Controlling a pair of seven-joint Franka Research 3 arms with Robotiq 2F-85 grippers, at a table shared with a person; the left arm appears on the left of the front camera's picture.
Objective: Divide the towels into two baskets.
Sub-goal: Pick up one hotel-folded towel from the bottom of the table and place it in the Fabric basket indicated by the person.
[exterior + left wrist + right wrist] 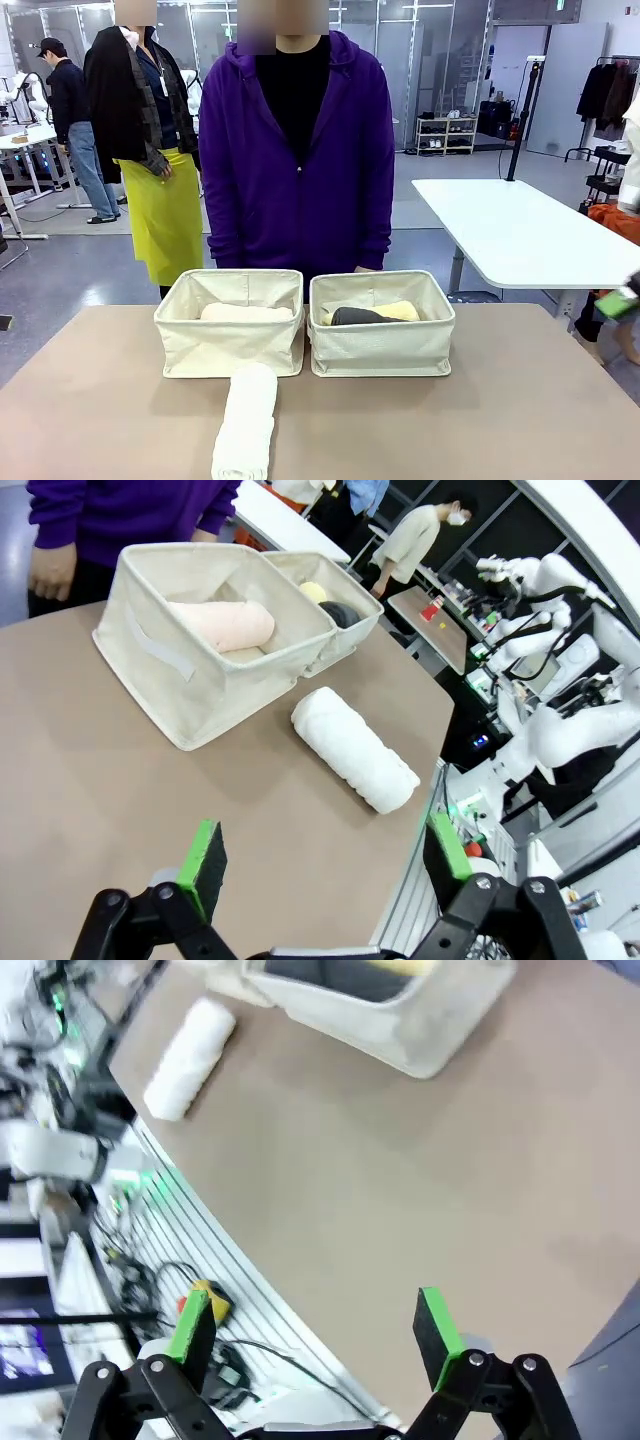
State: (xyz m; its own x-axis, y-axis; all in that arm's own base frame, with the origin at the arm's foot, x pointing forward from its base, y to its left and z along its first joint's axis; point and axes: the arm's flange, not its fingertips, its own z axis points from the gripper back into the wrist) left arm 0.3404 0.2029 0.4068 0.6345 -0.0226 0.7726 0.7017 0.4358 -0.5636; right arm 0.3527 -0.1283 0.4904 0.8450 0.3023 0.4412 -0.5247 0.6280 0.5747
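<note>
Three towels are in: the peach towel (245, 313) in the left basket (230, 350), the dark grey towel (352, 317) and yellow towel (400, 310) in the right basket (382, 352); the white towel (246, 425) lies on the table (520, 400) just before the left basket, ours to place; our left gripper (325, 855) and right gripper (315, 1325) hang spread, empty

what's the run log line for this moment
left gripper: open; right gripper: open; white towel: on table; left basket: peach towel; right basket: grey towel, yellow towel
</note>
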